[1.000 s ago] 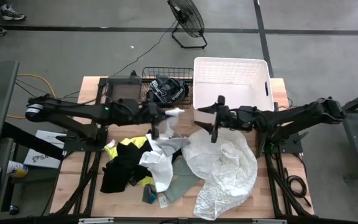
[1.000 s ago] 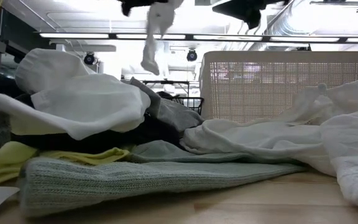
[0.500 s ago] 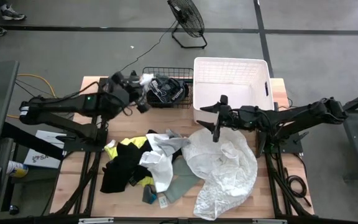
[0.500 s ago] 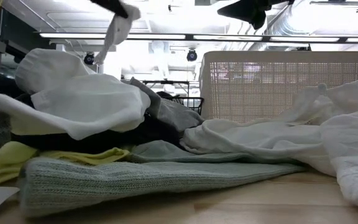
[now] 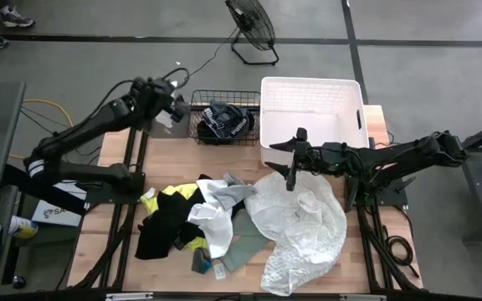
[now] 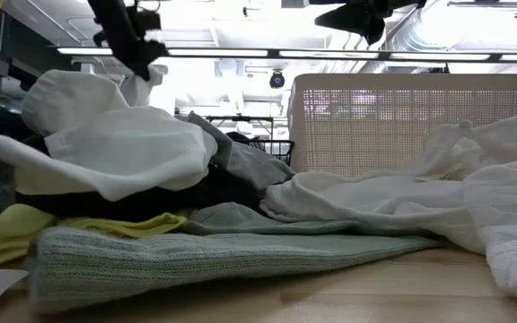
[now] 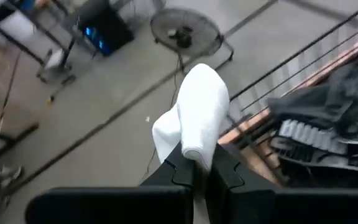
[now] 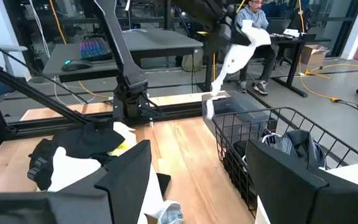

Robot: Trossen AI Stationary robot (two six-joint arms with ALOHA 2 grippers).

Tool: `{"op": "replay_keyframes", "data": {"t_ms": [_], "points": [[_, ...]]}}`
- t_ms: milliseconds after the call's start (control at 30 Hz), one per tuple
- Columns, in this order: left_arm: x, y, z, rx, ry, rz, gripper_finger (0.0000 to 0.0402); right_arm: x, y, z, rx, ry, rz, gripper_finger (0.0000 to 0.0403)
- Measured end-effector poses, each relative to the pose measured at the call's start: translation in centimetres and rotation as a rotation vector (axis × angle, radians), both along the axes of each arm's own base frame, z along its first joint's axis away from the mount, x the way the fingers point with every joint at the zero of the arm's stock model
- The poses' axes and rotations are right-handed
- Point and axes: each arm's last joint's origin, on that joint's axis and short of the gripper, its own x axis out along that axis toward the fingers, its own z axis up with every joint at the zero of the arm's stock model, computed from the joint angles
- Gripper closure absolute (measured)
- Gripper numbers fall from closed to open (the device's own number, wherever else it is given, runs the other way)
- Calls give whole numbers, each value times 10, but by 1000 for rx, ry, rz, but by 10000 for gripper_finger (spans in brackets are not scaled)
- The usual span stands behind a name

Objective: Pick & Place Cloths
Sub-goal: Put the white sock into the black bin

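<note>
Clamped between the fingers of the left gripper (image 7: 194,171) is a small white cloth (image 7: 194,115), which is held well above the table's far left corner. In the high view the left gripper (image 5: 167,107) is seen just left of the black wire basket (image 5: 224,119), where a dark garment with white lettering (image 5: 223,119) already lies. The basket is thus placed to the right of the held cloth and below it, but the grey bin just left of the basket is judged to be where the coming drop goes. The cloth's long axis is hung roughly downward from the fingers, as is shown in the right wrist view (image 8: 238,53).

Over the middle of the table, at the near edge of the white plastic tub (image 5: 311,100), the right gripper (image 5: 289,171) is held with its jaws spread and nothing in them. Just below it the large sheer white cloth (image 5: 299,226) is spread, with the remaining pile of cloths (image 5: 187,219) to its left. For that pile the right arm is judged the nearer.
</note>
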Motion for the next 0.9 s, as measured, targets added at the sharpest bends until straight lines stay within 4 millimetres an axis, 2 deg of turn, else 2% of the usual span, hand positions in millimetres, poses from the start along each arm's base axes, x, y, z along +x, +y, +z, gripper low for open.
{"op": "replay_keyframes", "data": {"t_ms": [167, 467, 633, 900], "points": [[-1, 26, -12, -64, 88, -18, 397, 0, 0, 0, -1, 2, 0, 149], [5, 65, -50, -226, 319, -110, 397, 0, 0, -2, -5, 25, 0, 149], [4, 78, -71, -363, 356, -137, 397, -1, 0, -4, -4, 46, 0, 149], [9, 87, -98, -518, 401, -146, 397, -1, 0, -6, 16, 59, -3, 149]]}}
